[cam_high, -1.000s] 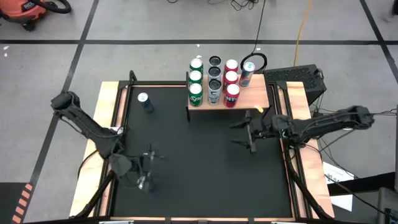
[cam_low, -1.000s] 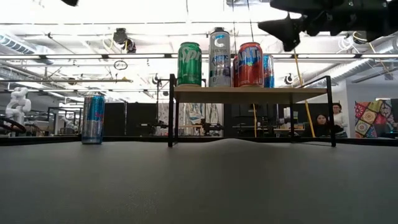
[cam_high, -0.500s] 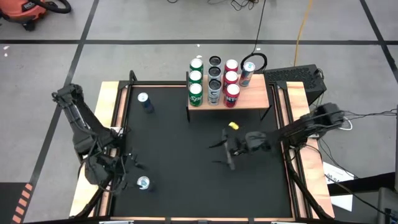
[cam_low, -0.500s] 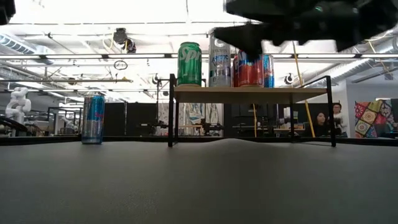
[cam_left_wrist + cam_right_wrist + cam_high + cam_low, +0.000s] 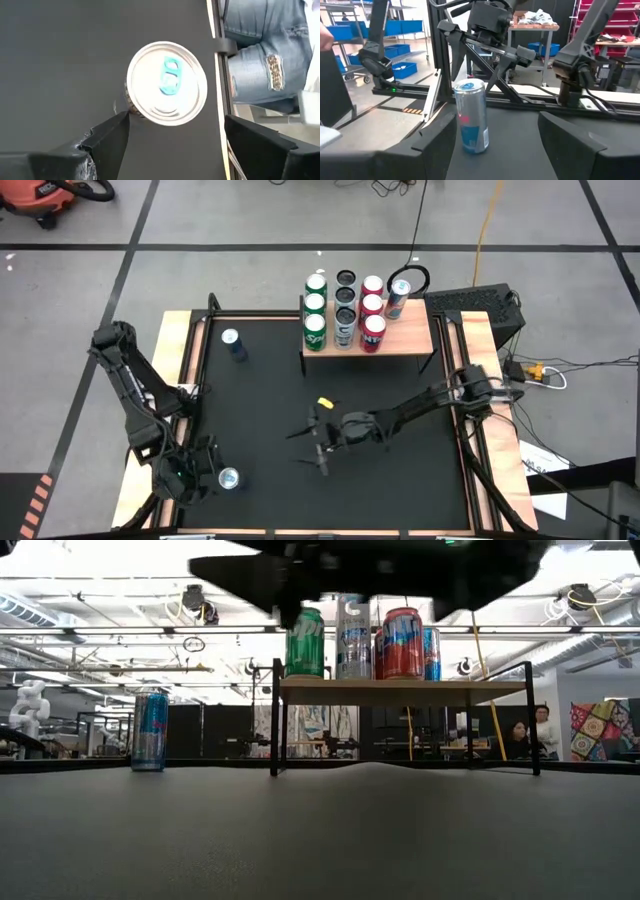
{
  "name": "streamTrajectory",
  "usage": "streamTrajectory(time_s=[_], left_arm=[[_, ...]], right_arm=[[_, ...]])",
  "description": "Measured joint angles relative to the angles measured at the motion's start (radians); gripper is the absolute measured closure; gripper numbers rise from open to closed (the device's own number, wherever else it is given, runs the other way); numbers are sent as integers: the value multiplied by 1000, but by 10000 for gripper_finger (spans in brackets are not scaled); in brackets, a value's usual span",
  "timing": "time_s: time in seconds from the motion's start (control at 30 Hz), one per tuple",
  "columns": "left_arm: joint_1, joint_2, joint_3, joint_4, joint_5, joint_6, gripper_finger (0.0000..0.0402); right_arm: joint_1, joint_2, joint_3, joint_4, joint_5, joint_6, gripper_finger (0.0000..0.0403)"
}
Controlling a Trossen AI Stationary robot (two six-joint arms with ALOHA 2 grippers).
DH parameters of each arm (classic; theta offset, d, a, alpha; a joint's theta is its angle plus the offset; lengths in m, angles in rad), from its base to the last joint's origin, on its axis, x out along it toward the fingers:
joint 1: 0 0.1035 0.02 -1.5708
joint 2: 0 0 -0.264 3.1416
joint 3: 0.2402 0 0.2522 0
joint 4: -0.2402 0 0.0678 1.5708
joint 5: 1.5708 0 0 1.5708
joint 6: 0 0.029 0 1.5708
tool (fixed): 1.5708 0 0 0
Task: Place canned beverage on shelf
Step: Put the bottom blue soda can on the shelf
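A slim silver-and-blue can stands upright on the black mat near the table's near left corner. The left wrist view shows its top and the right wrist view its side. My left gripper hovers open just left of and above it, tilted down, its fingertips short of the can. My right gripper is open and level over the mat's middle, pointing at that can from some way off. A second blue can stands at the far left. The shelf at the far side carries several cans.
The mat's wooden frame runs round the table. The shelf's thin black legs stand on the mat at the far side. A person in jeans sits just beyond the near left edge. Bare mat lies between the right gripper and the near can.
My right gripper has swept from beside the shelf's right end toward the table's left and near edge, sinking a little and staying level. My left gripper has drawn back from over the near can toward the left near corner and turned. Both cans have stayed in place.
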Motion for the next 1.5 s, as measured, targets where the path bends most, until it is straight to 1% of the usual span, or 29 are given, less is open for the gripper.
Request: streamTrajectory(time_s=[0.1, 0.2, 0.3, 0.37, 0.53, 0.67, 0.77, 0.87, 0.97, 1.13, 1.23, 1.4, 1.5], left_arm=[[-4, 9, 0, -38, 2, -34, 77], [-1, 19, 0, -97, -43, -46, 77], [0, 29, 0, -93, -94, -45, 77], [0, 42, 0, -71, -118, -44, 77], [0, 84, 0, -60, -123, -37, 77], [2, 119, 0, -61, -126, -18, 77], [16, 141, 0, -69, -127, -14, 77], [36, 164, 0, -73, -130, -9, 77], [51, 184, 0, -73, -109, 6, 77], [69, 209, 0, -69, -94, 34, 77], [84, 219, 0, -65, -95, 63, 77], [114, 233, 0, -64, -95, 78, 77], [124, 241, 0, -64, -94, 88, 77]], right_arm=[[-1, 77, 95, -19, -1, -4, 138], [-1, 146, 193, -77, -2, -13, 138], [-1, 202, 272, -146, -1, -24, 138], [-2, 235, 312, -150, -1, -24, 137], [-5, 303, 407, -137, -6, 8, 137], [-8, 353, 488, -175, -79, 37, 137], [-8, 398, 562, -226, -104, 32, 134], [-8, 445, 645, -269, -108, 27, 121], [-10, 478, 708, -314, -106, 23, 101], [-24, 521, 774, -338, -106, 28, 63], [-35, 546, 815, -349, -108, 51, 49], [-43, 565, 849, -386, -156, 75, 49], [-43, 566, 850, -383, -160, 75, 55]])
